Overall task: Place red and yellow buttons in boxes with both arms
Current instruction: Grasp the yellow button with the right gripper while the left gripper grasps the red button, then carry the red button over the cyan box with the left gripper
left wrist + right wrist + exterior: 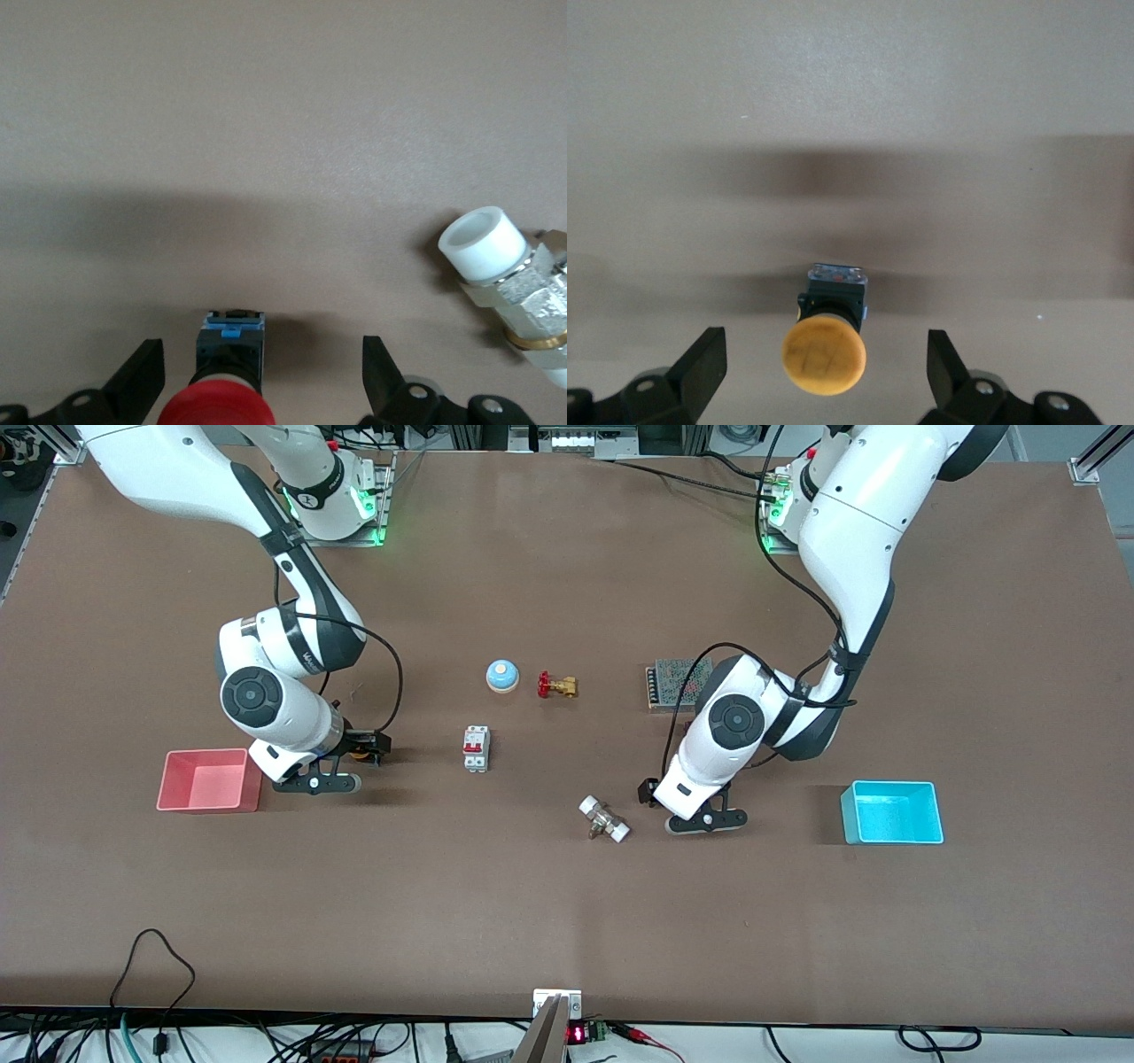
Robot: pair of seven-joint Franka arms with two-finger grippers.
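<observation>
Neither bin is filled: the cyan box (pixel 891 812) and pink-red box (pixel 205 780) lie empty. Left gripper (pixel 263 376) is spread around the red button (pixel 226 390) on the table; right gripper (pixel 827 370) is open well above the yellow button (pixel 825 341). Grasping, carrying and placing remain.

A robotics lab bench: two white arms bolted to a brown table (pixel 567 921), aluminium framing (pixel 1094 460) at the corners, loose cables (pixel 151 965) along the edge, and scattered electrical parts like a circuit breaker (pixel 476 747) and power supply (pixel 677 682).
</observation>
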